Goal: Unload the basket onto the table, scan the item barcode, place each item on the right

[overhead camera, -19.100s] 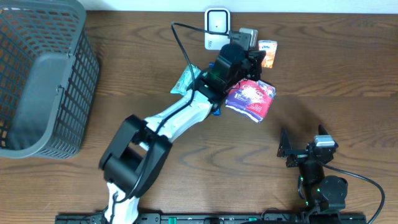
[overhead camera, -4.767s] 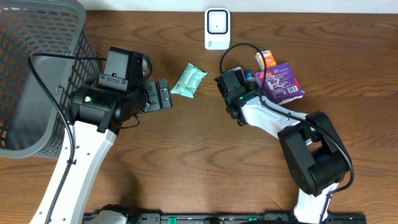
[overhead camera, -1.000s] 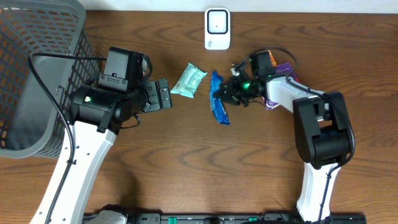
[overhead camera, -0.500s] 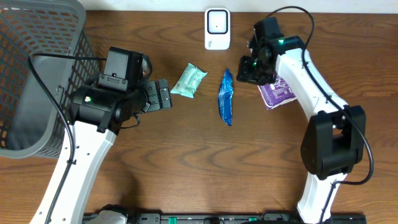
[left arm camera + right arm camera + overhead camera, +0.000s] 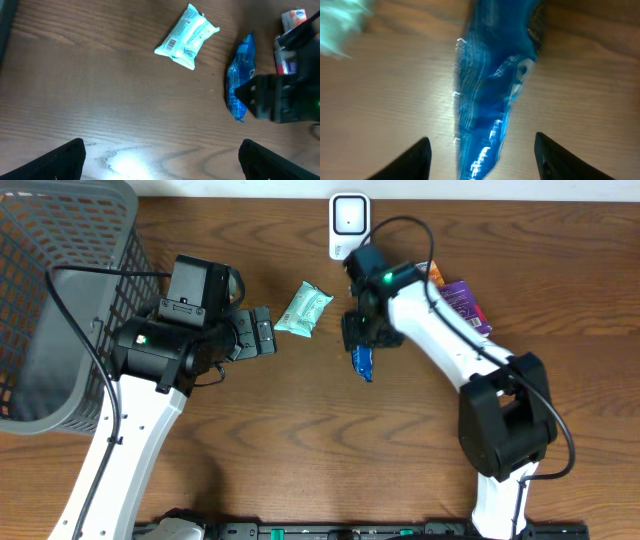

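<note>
1. Mid-table, just near of the white scanner [image 5: 349,225]: blue packet [image 5: 363,366] lies flat on the wooden table [image 5: 300,470], long axis running far to near. From overhead its far end is hidden under the right gripper [image 5: 357,338].
2. Right gripper sits directly over the packet. Wrist view: its two fingers [image 5: 417,157] are spread, one on either side of the packet, with bare wood showing in both gaps. Nothing is clamped.
3. Left gripper [image 5: 258,333] is off to the left, well apart from the blue packet and pointing right. Its fingers are splayed wide and empty; its wrist view shows only wood between them.
4. Teal packet [image 5: 304,310] lies tilted between the left gripper and the blue packet, touching neither. A barcode label shows on the end nearer the left gripper.
5. Purple packet [image 5: 462,305] lies right of the right arm, partly covered by it. A small orange item [image 5: 437,273] is just beside its far-left edge.
6. Grey mesh basket [image 5: 120,310] stands at the far-left corner.
7. Right wrist view is blurred; the print on the blue packet cannot be read.
</note>
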### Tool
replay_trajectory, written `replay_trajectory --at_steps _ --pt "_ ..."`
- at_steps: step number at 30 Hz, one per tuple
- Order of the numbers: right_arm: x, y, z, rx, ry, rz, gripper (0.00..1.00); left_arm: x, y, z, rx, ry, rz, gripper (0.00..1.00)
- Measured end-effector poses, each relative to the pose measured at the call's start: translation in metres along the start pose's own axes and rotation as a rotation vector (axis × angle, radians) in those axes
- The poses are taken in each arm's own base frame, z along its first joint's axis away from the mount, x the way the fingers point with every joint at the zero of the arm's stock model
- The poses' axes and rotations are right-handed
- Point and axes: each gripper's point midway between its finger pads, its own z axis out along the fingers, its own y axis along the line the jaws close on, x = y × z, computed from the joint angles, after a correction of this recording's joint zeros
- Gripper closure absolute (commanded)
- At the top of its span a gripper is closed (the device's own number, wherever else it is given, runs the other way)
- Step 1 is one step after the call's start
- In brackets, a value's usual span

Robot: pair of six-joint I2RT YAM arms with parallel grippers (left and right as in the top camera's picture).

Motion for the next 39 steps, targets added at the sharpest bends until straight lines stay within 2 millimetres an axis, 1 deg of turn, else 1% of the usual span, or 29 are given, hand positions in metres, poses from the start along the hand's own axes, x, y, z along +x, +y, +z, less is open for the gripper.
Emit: replay_trajectory --at_steps 2,3,4,5,6,8,9,13,16,17,20,21,23,26,28,30,32,34,36,39 --pt "0.005 -0.002 0.014 0.032 -0.014 0.006 0.41 0.000 0.000 0.000 0.000 0.000 0.000 0.02" --pt "0.008 -0.004 0.021 0.043 -0.016 0.012 0.44 0.000 0.000 0.000 0.000 0.000 0.000 0.02" --pt "0.010 -0.004 0.026 0.051 -0.023 0.017 0.50 0.000 0.000 0.000 0.000 0.000 0.000 0.02" --pt "0.011 -0.005 0.031 0.057 -0.030 0.024 0.62 0.000 0.000 0.000 0.000 0.000 0.000 0.02" --pt "0.011 -0.006 0.034 0.061 -0.036 0.026 0.80 0.000 0.000 0.000 0.000 0.000 0.000 0.02" --pt "0.011 -0.006 0.038 0.070 -0.050 0.031 0.97 0.000 0.000 0.000 0.000 0.000 0.000 0.02" --pt "0.012 -0.007 0.039 0.073 -0.053 0.038 0.99 0.000 0.000 0.000 0.000 0.000 0.000 0.02" --pt "0.010 -0.004 0.038 0.050 -0.052 0.061 0.99 0.000 0.000 0.000 0.000 0.000 0.000 0.02" --pt "0.007 0.006 0.035 -0.034 -0.035 0.080 0.99 0.000 0.000 0.000 0.000 0.000 0.000 0.02" --pt "0.005 0.011 0.033 -0.079 -0.028 0.088 0.99 0.000 0.000 0.000 0.000 0.000 0.000 0.02" --pt "-0.014 0.025 0.022 -0.268 -0.035 0.124 0.99 0.000 0.000 0.000 0.000 0.000 0.000 0.02" --pt "-0.019 0.027 0.019 -0.316 -0.036 0.135 0.99 0.000 0.000 0.000 0.000 0.000 0.000 0.02" --pt "-0.032 0.025 0.009 -0.443 -0.039 0.169 0.99 0.000 0.000 0.000 0.000 0.000 0.000 0.02" --pt "-0.052 0.017 -0.003 -0.611 -0.075 0.201 0.99 0.000 0.000 0.000 0.000 0.000 0.000 0.02" --pt "-0.059 0.008 -0.006 -0.712 -0.099 0.219 0.99 0.000 0.000 0.000 0.000 0.000 0.000 0.02" --pt "-0.052 0.001 0.000 -0.791 -0.080 0.255 0.99 0.000 0.000 0.000 0.000 0.000 0.000 0.02" --pt "-0.038 0.001 0.008 -0.826 -0.034 0.291 0.98 0.000 0.000 0.000 0.000 0.000 0.000 0.02" --pt "-0.020 0.002 0.017 -0.844 0.035 0.335 0.90 0.000 0.000 0.000 0.000 0.000 0.000 0.02" --pt "-0.006 0.003 0.021 -0.848 0.097 0.370 0.85 0.000 0.000 0.000 0.000 0.000 0.000 0.02" --pt "0.005 0.002 0.023 -0.836 0.158 0.416 0.81 0.000 0.000 0.000 0.000 0.000 0.000 0.02"
